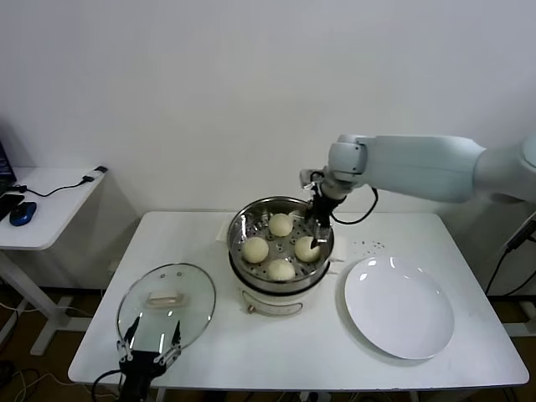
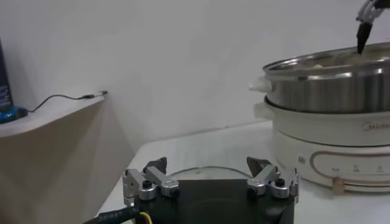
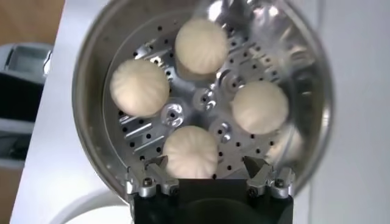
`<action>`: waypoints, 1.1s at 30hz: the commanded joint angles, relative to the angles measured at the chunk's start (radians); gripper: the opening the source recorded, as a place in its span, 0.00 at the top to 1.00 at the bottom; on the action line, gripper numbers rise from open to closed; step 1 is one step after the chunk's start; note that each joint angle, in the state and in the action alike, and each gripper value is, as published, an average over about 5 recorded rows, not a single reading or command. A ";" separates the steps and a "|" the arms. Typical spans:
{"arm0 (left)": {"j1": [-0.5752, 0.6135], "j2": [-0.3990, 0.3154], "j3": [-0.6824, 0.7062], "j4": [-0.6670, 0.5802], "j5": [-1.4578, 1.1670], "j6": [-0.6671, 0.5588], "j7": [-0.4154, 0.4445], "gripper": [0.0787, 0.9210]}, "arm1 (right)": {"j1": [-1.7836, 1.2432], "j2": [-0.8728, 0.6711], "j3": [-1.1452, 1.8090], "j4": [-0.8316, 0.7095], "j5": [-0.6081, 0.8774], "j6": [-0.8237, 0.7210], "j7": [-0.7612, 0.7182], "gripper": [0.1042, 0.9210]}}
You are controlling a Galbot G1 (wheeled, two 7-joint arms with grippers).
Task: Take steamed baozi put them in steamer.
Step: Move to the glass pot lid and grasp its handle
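left gripper (image 1: 153, 345): parked low at the front-left edge of the table (image 1: 193, 234), jaws spread wide, holding nothing; sits just in front of the glass lid (image 1: 166, 301). Idle.
glass lid: flat on the table, front-left, well apart from the steamer; white handle up.
steamer (image 1: 244, 224): steel basket on cream pot base, mid-table, uncovered. Rim and side wall also visible from the left wrist view (image 2: 329, 85).
steamed baozi (image 1: 255, 249): four counted in the basket, all on the perforated floor, spaced apart around the centre, none stacked. Right wrist view confirms all four (image 3: 141, 87), none touching.
right gripper (image 1: 316, 224): over the right side of the basket, just above the rightmost bun; jaws released and wide, nothing between them. In the right wrist view, nearest bun lies below and between the open fingers (image 3: 148, 180), no contact visible.
plate (image 1: 400, 335): white, right of the steamer, bare; no buns on it.
done: looks like all four buns are in the steamer; last one appears let go.
left: judging by the bare plate, nothing more to transfer. Only pulling the right arm clear of the basket. Lid not part of the task as worded.
risk: fingertips close to the rightmost bun, could nudge it on the way out.
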 commanded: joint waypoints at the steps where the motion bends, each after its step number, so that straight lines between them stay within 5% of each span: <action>1: -0.005 -0.004 -0.001 -0.003 0.012 0.001 0.000 0.12 | 0.023 -0.279 0.142 0.127 0.038 0.203 0.197 0.12; 9: 0.001 -0.021 -0.007 -0.016 0.057 -0.011 -0.002 0.12 | -0.290 -0.590 0.423 0.295 0.040 0.368 0.525 0.12; 16: 0.006 -0.025 -0.013 -0.041 0.082 -0.011 0.001 0.12 | -0.880 -0.682 1.007 0.355 -0.022 0.464 0.698 0.12; 25: 0.038 -0.034 -0.018 -0.090 0.101 -0.006 -0.006 0.12 | -1.555 -0.590 1.709 0.436 -0.096 0.475 0.765 0.12; 33: 0.025 -0.021 -0.046 -0.115 0.351 0.044 0.005 0.12 | -1.944 -0.353 2.122 0.527 -0.245 0.424 0.763 0.12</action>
